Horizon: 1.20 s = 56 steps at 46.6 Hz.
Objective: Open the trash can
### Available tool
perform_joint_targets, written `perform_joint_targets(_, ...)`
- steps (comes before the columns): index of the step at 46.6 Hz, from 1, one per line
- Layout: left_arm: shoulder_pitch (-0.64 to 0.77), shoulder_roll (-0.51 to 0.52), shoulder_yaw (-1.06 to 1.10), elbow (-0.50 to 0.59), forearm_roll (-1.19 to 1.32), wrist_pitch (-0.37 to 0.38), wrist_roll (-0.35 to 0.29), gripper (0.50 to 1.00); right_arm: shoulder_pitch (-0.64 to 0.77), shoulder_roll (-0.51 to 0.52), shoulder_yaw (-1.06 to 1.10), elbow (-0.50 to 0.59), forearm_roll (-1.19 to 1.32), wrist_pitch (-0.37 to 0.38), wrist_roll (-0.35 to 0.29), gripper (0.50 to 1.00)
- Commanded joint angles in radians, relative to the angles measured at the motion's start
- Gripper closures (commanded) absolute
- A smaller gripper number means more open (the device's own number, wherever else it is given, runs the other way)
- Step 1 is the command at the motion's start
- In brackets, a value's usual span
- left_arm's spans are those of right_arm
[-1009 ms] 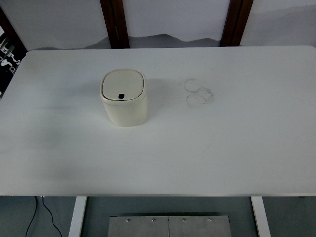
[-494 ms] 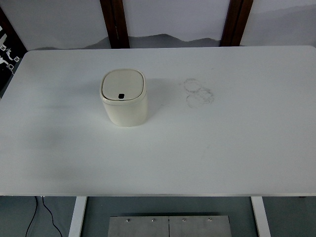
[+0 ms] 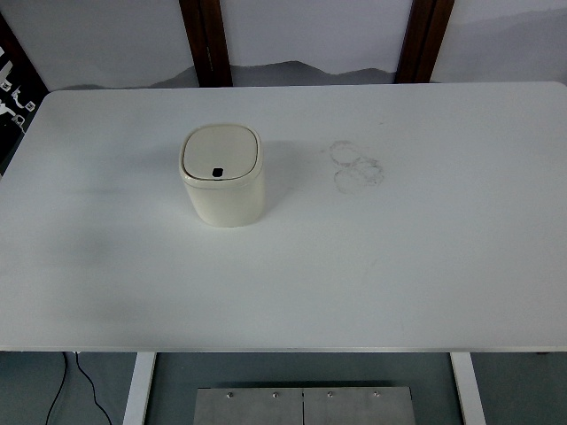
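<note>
A small cream trash can point(image 3: 222, 177) stands upright on the white table point(image 3: 399, 266), left of the middle. Its flat lid point(image 3: 221, 152) lies closed, with a small dark button point(image 3: 218, 173) at the near edge of the lid. Of my hands, only the left shows in the top view, at the far left edge.
Faint ring stains point(image 3: 356, 166) mark the tabletop right of the can. Two dark wooden posts point(image 3: 205, 40) stand behind the far edge. A black cable point(image 3: 81, 381) hangs below the near left corner, beside a white table leg point(image 3: 139, 388).
</note>
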Motion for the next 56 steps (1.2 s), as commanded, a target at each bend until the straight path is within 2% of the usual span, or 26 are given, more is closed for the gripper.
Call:
perform_joint_targets(1, -0.002, 0.002, -0.001, 0.0, 0.0, 0.002, 0.0, 0.5, 0.0, 0.0, 0.0, 0.0, -0.001, -0.001, 0.0, 0.505)
perform_joint_targets(45, -0.064, 0.046, 0.012, -0.003, 0.017, 0.027, 0.012, 0.5, 0.0, 0.0, 0.001, 0.0, -0.001, 0.0, 0.0, 0.505)
perform_joint_targets(56, -0.094, 0.05, 0.015, -0.005, 0.074, 0.077, 0.115, 0.5, 0.0, 0.0, 0.0, 0.0, 0.001, 0.0, 0.0, 0.507)
